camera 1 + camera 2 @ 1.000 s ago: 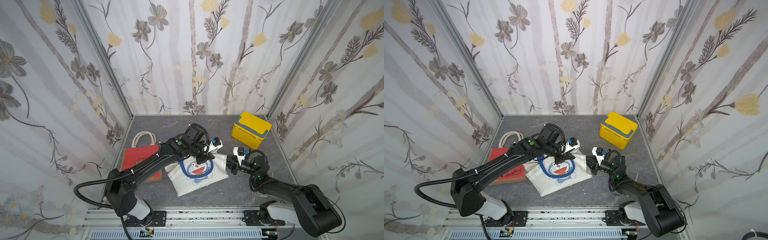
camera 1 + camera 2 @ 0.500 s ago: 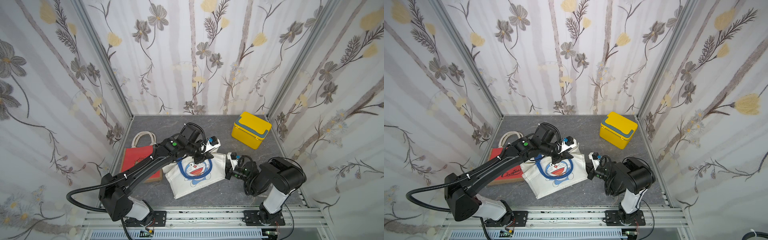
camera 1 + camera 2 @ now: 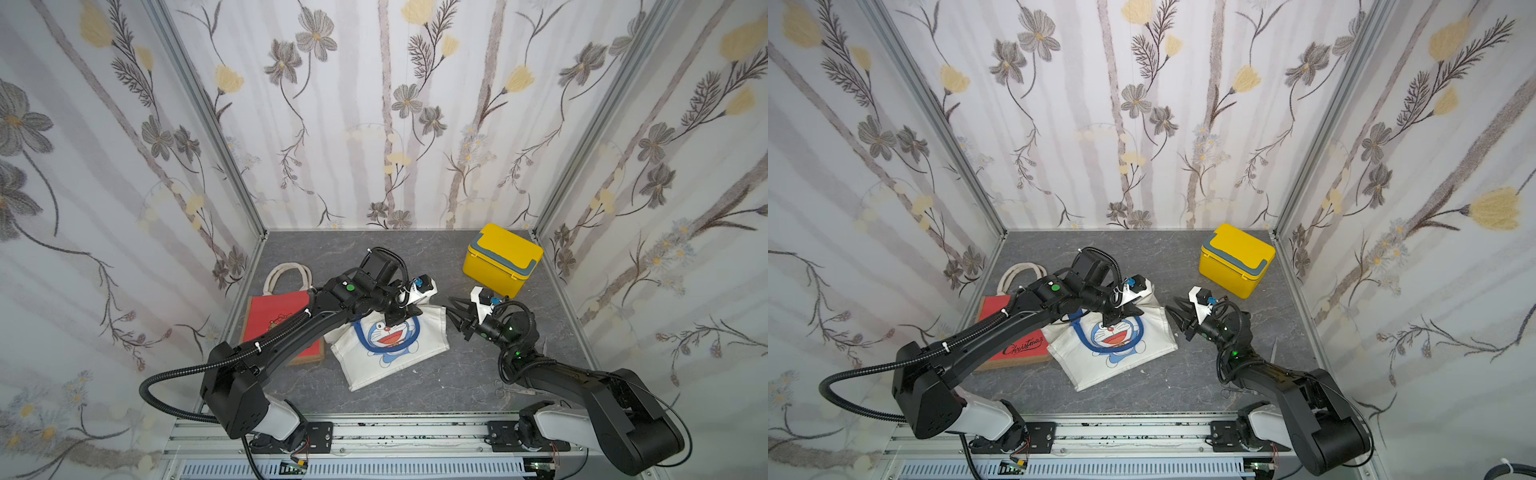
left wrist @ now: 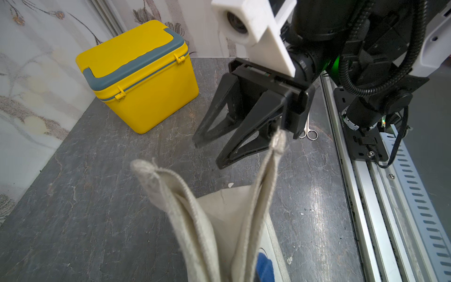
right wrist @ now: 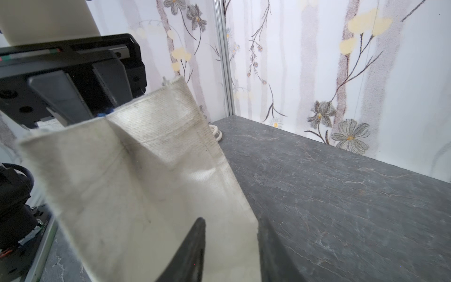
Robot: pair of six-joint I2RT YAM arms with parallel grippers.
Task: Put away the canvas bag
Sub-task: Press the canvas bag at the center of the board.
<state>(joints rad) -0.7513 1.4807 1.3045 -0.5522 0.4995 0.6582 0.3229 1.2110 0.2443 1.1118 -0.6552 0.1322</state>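
1. The canvas bag (image 3: 390, 345) lies mid-desk, print side up. It sits just beside a red bag (image 3: 278, 320) at the left edge.
2. Your left end effector (image 3: 397, 321) is clamped on the bag's upper rim and holds it raised off the desk (image 3: 415, 386). Your right end effector (image 3: 456, 318) has its jaws spread and empty, just beside the raised corner.
3. Risk: one pinch carries limp canvas. Pull sideways and the rim may slip out, or the mouth may sag closed.
4. Risk: the right jaws may close on a single layer, or on nothing, because that corner stands thin and edge-on.
5. Risk: the two end effectors are near each other, so a hasty reach could knock them together.
6. The right wrist view shows the left pads biting a canvas fold, which the arm hides in both top views.
7. The left wrist view shows the right jaws are empty. It also shows scissors (image 4: 308, 133) by the front edge and the lid shut on the yellow box (image 4: 139, 73).
8. Only the top views show the print and the red bag.
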